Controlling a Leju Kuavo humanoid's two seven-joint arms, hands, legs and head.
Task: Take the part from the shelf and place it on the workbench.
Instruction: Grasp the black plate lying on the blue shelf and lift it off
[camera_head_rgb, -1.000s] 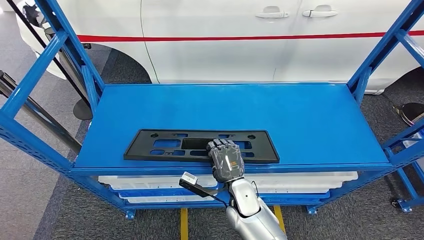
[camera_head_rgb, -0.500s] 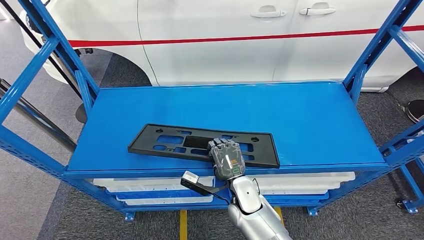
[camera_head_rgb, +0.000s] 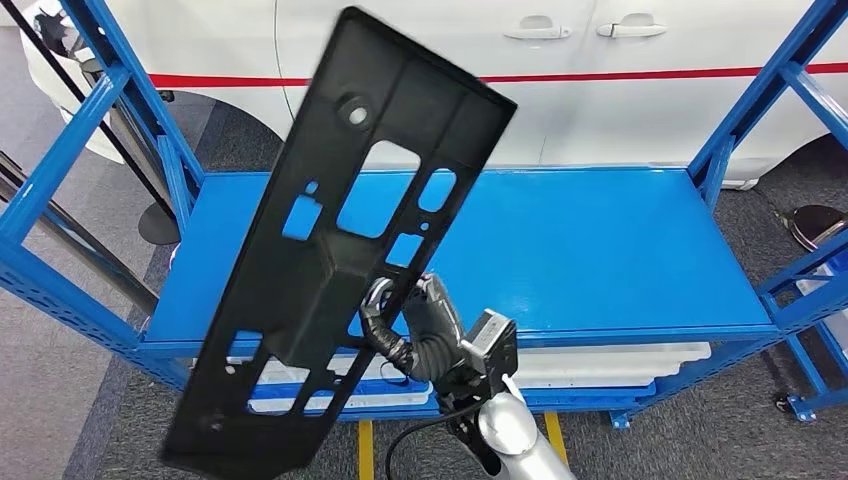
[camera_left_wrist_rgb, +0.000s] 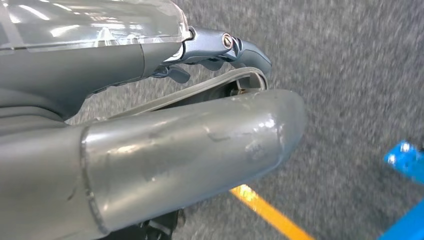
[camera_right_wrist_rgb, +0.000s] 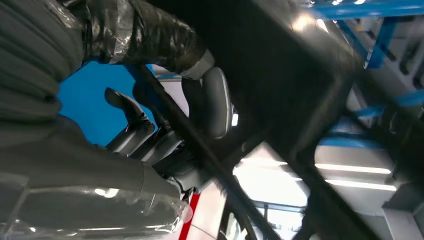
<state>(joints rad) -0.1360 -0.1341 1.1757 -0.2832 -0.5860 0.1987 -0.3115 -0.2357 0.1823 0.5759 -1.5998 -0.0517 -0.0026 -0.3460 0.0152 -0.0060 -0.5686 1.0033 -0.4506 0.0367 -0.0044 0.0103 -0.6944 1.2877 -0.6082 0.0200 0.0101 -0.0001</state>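
Note:
The part is a long black plastic panel (camera_head_rgb: 330, 250) with several cut-outs. It hangs in the air in front of the blue shelf (camera_head_rgb: 600, 250), tilted steeply, one end up near the white car and the other low at the left. My right hand (camera_head_rgb: 415, 325) grips its edge near the middle, fingers hooked through a cut-out. In the right wrist view the panel (camera_right_wrist_rgb: 280, 65) crosses close over the hand (camera_right_wrist_rgb: 150, 135), whose fingers wrap its rim. My left hand (camera_left_wrist_rgb: 150, 150) hangs over grey floor, fingers curled in with nothing in them.
A white car (camera_head_rgb: 560, 90) stands behind the blue rack. Blue rack posts (camera_head_rgb: 60, 170) rise at both sides. White trays (camera_head_rgb: 610, 360) lie on the lower shelf. A yellow floor line (camera_left_wrist_rgb: 270, 212) runs across grey carpet.
The panel has come off the shelf top, where it lay flat, and now stands tilted in the air. My right hand turned over as it lifted it.

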